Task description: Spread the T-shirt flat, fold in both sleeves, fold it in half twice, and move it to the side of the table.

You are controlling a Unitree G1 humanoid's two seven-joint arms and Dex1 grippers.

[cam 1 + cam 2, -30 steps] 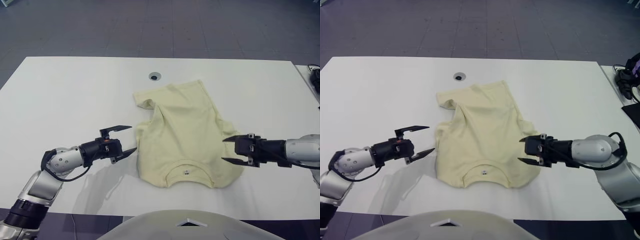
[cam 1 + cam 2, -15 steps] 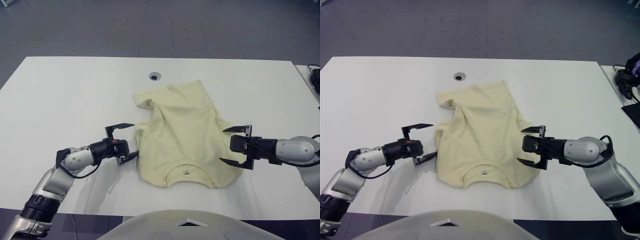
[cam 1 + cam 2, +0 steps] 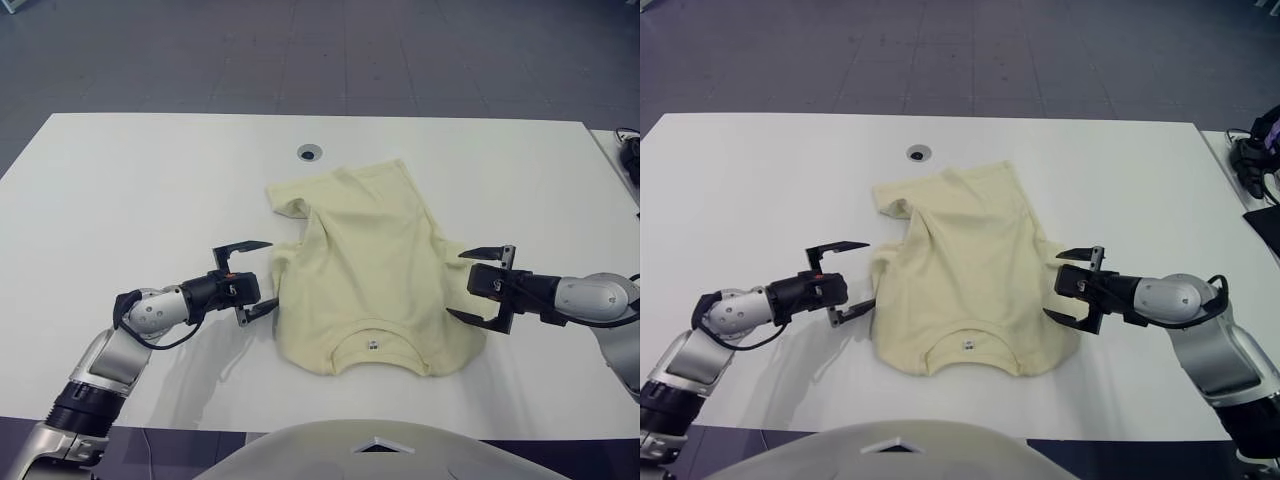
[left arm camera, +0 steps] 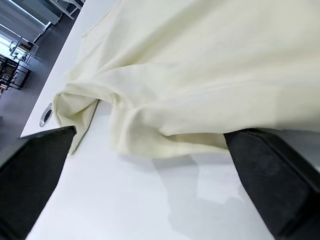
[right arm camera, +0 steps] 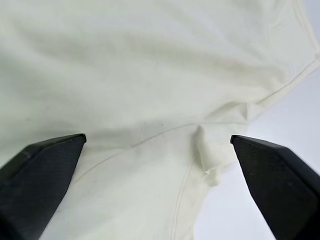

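The white worktop runs right across your view, with grey tiled floor beyond its far edge. The pale yellow T-shirt lies on it near the middle, a little toward your side. Its collar faces you and its hem is at the far end. It is not spread flat. The far left corner is bunched and turned over, a long crease runs down the left half, and the right sleeve is crumpled against the body.

Your left arm comes in low from the near left. The left jaws stand spread wide just beside the shirt's left edge, and you cannot tell whether the lower tip touches the cloth. In the left wrist view that edge of the cloth lies between the two dark fingers.

Your right arm comes in from the right. The right jaws are spread too, at the shirt's right edge by the sleeve, gripping nothing. In the right wrist view the cloth spans the gap between the fingers.

A small round grommet hole sits in the worktop beyond the shirt's far left corner, apart from it.
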